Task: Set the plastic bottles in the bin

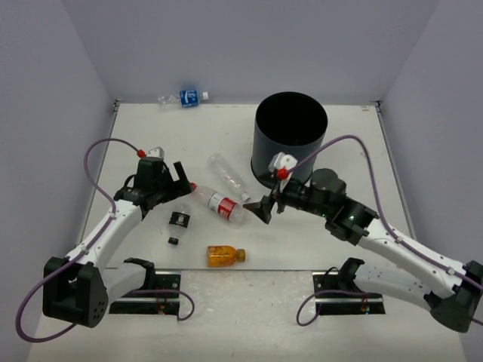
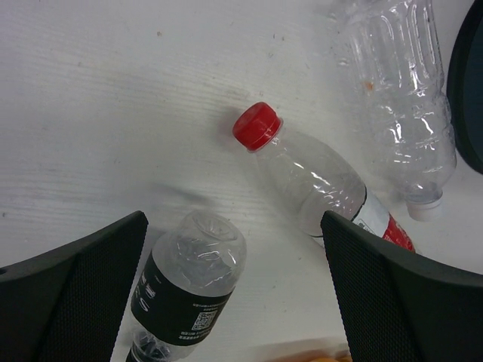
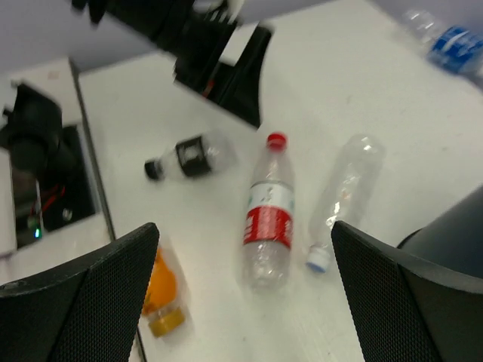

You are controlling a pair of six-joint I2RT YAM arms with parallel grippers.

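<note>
Overhead view plus two wrist views, all overlapping on the middle bottle cluster.
Top external is looking down from high over the near edge, taking in the whole table (image 1: 151, 128) and bin (image 1: 260, 151). Left wrist is sitting close, facing down at the red-capped bottle (image 2: 317, 181). Right wrist is looking from farther back, tilted leftward across the table. All three are sharing that bottle, the black-labelled bottle (image 2: 189, 286) and the clear unlabelled bottle (image 2: 400, 98).
</note>
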